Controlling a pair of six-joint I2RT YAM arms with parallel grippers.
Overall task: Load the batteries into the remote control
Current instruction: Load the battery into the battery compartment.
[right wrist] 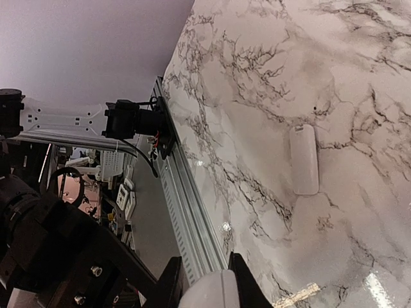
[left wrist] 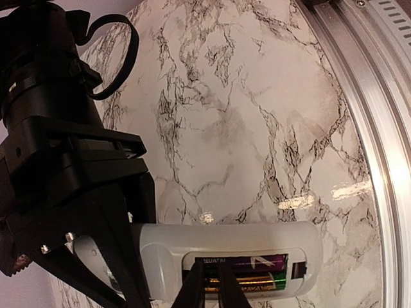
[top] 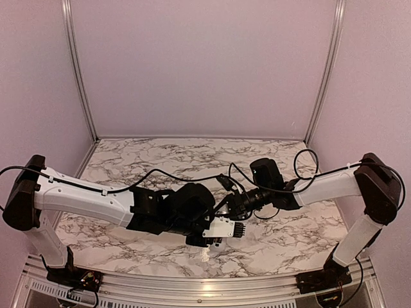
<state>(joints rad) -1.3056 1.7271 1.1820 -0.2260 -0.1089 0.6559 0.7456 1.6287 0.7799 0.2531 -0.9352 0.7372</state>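
**Remote control** [left wrist: 257,240]: held over the near centre of the table [left wrist: 225,96], back upward, compartment open.

**Right gripper** [right wrist: 209,287]: we see it clamped on one end of the remote control.

**Batteries** [left wrist: 247,273]: two, it seems, lying in the compartment.

**Left gripper** [left wrist: 212,289]: jaws closed together, holding nothing, tips down on the batteries.

**Hazards, as we judge them:**
- An off-centre push could twist the remote control in the clamp or pop a battery out.
- A half-seated battery would block the white cover [right wrist: 304,160], which lies well apart on the table.
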